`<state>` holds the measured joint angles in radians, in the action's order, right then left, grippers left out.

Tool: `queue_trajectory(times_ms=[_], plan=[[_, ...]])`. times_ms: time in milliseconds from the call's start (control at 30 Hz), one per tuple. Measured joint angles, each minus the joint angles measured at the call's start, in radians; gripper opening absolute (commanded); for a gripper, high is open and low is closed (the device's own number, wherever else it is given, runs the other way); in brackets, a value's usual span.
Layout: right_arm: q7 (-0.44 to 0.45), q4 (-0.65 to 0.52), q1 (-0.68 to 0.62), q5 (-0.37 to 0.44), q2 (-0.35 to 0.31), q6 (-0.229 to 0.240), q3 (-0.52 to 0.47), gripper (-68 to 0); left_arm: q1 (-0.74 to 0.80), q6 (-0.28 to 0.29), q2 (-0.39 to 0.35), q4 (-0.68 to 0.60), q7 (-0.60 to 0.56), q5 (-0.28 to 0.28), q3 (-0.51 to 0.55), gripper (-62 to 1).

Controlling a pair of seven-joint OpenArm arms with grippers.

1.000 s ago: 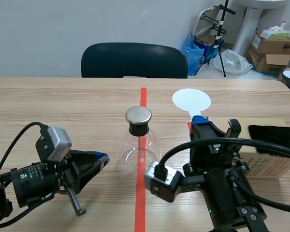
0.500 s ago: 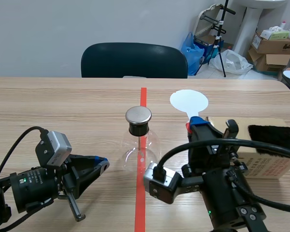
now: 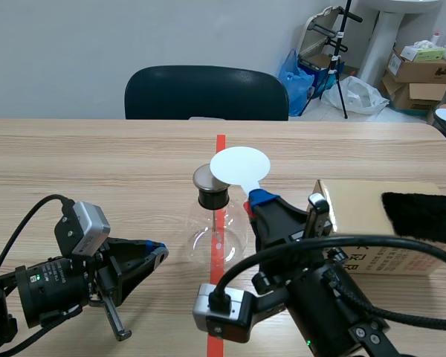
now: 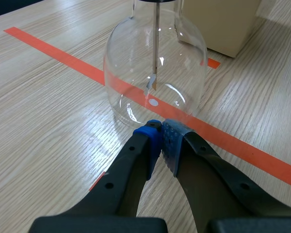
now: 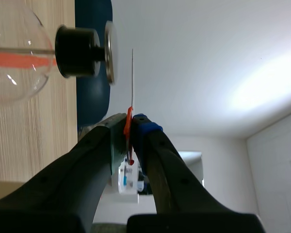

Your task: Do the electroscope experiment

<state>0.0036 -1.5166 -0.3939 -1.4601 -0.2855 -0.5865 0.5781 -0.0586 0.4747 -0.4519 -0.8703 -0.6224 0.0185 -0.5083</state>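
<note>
The electroscope is a clear glass flask [image 3: 212, 223] with a black stopper and a round metal cap [image 3: 206, 177], standing on the red tape line. My right gripper [image 3: 259, 199] is shut on the red handle of a white round paddle [image 3: 240, 164]. The paddle's disc hangs just above and right of the cap. In the right wrist view the paddle [image 5: 132, 77] shows edge-on between my fingers, a narrow gap from the cap [image 5: 109, 52]. My left gripper [image 3: 154, 249] is shut on nothing, low over the table left of the flask [image 4: 155, 73], its tips [image 4: 162, 138] close to the glass.
A cardboard box [image 3: 357, 223] with a black fur cloth [image 3: 420, 216] on top lies to the right of the right arm. A dark chair [image 3: 206, 93] stands behind the table's far edge. The red tape line [image 3: 217, 316] runs down the table's middle.
The right arm has carried the white paddle leftward from beside the box to just over the electroscope's metal cap. The left arm has settled slightly lower and stayed shut.
</note>
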Motion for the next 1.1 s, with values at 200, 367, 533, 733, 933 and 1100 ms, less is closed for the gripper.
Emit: queue_trajectory(times_ms=[200, 367, 533, 733, 933, 1100], plan=[[0.09, 0.0, 0.0, 0.0, 0.0, 0.0, 0.0, -66.6, 0.0, 0.0, 0.0, 0.0, 0.0, 0.0, 0.0, -57.7], [0.101, 0.0, 0.0, 0.0, 0.0, 0.0, 0.0, -66.6, 0.0, 0.0, 0.0, 0.0, 0.0, 0.0, 0.0, -57.7], [0.101, 0.0, 0.0, 0.0, 0.0, 0.0, 0.0, -66.6, 0.0, 0.0, 0.0, 0.0, 0.0, 0.0, 0.0, -57.7], [0.101, 0.0, 0.0, 0.0, 0.0, 0.0, 0.0, -66.6, 0.0, 0.0, 0.0, 0.0, 0.0, 0.0, 0.0, -57.7], [0.101, 0.0, 0.0, 0.0, 0.0, 0.0, 0.0, -66.6, 0.0, 0.0, 0.0, 0.0, 0.0, 0.0, 0.0, -57.7], [0.1, 0.0, 0.0, 0.0, 0.0, 0.0, 0.0, -66.6, 0.0, 0.0, 0.0, 0.0, 0.0, 0.0, 0.0, -57.7]])
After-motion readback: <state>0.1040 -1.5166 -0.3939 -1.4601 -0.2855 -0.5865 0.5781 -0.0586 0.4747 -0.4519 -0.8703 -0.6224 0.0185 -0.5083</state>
